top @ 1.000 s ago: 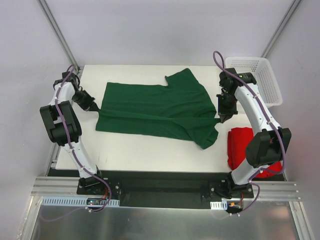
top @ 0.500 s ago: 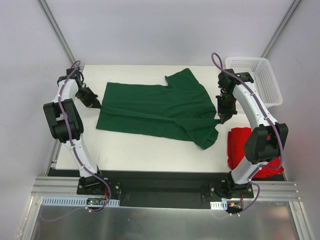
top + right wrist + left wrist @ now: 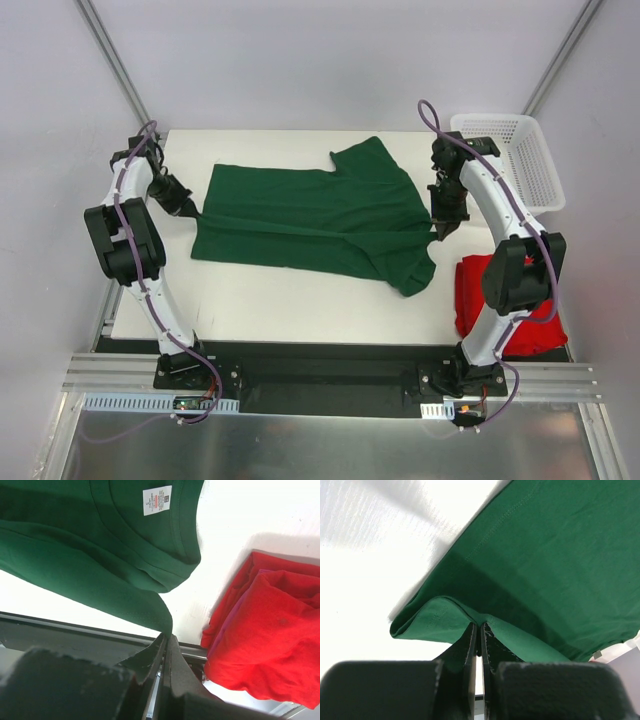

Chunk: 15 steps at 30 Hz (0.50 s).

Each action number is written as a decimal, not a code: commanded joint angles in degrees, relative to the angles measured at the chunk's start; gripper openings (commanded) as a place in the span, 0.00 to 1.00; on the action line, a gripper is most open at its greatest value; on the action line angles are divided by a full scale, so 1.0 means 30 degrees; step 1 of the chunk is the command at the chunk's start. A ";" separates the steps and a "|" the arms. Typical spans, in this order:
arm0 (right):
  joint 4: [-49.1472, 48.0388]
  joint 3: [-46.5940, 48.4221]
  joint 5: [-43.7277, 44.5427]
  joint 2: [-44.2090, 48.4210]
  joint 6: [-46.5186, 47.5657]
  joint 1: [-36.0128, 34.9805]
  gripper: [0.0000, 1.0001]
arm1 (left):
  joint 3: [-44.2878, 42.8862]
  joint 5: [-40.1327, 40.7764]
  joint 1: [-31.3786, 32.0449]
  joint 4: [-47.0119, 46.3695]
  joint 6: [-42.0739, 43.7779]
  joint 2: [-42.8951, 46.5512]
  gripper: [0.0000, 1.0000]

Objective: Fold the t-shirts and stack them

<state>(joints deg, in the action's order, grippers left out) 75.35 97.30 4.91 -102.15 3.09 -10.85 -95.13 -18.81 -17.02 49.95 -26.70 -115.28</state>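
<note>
The green shirt [image 3: 310, 215] is smooth, matt knit cloth with stitched hems; a white printed label [image 3: 157, 500] sits inside its collar. At 4 o'clock the red shirt [image 3: 472, 290] is matt cloth too, and creased. The worktop [image 3: 300, 300] is white, matt and smooth. At 2 o'clock the basket [image 3: 525, 150] is white plastic lattice. The left gripper [image 3: 479, 626] and right gripper [image 3: 166, 636] look like grainy matt black plastic. At 6 o'clock the sheet [image 3: 330, 445] is brushed metal with a dull sheen.

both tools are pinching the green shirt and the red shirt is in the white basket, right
Not quite. The left tool and right tool do each pinch the green shirt, but the red shirt lies on the table near the right arm's base, outside the white basket. The top external view shows it.
</note>
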 commanded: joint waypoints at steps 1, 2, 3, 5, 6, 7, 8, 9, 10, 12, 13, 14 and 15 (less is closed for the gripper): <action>0.2012 0.0557 0.0356 -0.0139 0.0492 0.0190 0.01 | -0.0837 0.0820 -0.0275 0.0165 0.0404 -0.0506 0.00; 0.1983 0.0527 0.0357 -0.0169 0.0522 0.0190 0.01 | -0.0954 0.0762 -0.0275 0.0165 0.0403 -0.0594 0.00; 0.1924 0.0440 0.0386 -0.0198 0.0522 0.0190 0.02 | -0.1013 0.0732 -0.0275 0.0165 0.0345 -0.0682 0.00; 0.1836 0.0410 0.0415 -0.0257 0.0522 0.0248 0.02 | -0.1277 0.0645 -0.0275 0.0165 0.0316 -0.0946 0.00; 0.1720 0.0410 0.0473 -0.0257 0.0522 0.0219 0.01 | -0.1365 0.0644 -0.0275 0.0165 0.0286 -0.1092 0.00; 0.1632 0.0381 0.0561 -0.0315 0.0493 0.0190 0.01 | -0.1510 0.0644 -0.0246 0.0136 0.0286 -0.1151 0.00; 0.1573 0.0351 0.0649 -0.0345 0.0493 0.0219 0.02 | -0.1599 0.0673 -0.0246 0.0136 0.0257 -0.1268 0.00; 0.1340 0.0293 0.0824 -0.0345 0.0493 0.0219 0.02 | -0.1687 0.0674 -0.0275 0.0136 0.0286 -0.1414 0.00; 0.1309 0.0409 0.0999 -0.0374 0.0464 0.0219 0.01 | -0.1862 0.0616 -0.0275 0.0165 0.0286 -0.1474 0.09; 0.0988 0.0381 0.1641 -0.0375 0.0231 0.0161 0.07 | -0.1980 0.0527 -0.0275 0.0194 0.0344 -0.1591 0.76; 0.0841 0.0380 0.1936 -0.0316 0.0113 0.0189 0.13 | -0.1981 0.0440 -0.0275 0.0194 0.0374 -0.1562 0.99; 0.0405 0.0293 0.2171 0.0032 -0.0033 0.0190 0.23 | -0.1865 0.0410 -0.0246 0.0194 0.0374 -0.1475 0.99; 0.0197 0.0177 0.2492 0.0297 -0.0238 0.0190 0.31 | -0.1747 0.0410 -0.0246 0.0194 0.0403 -0.1155 0.99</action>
<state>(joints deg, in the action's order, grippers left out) 75.37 97.30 7.07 -103.53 3.14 -10.79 -98.65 -18.70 -17.30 49.78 -26.37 -119.90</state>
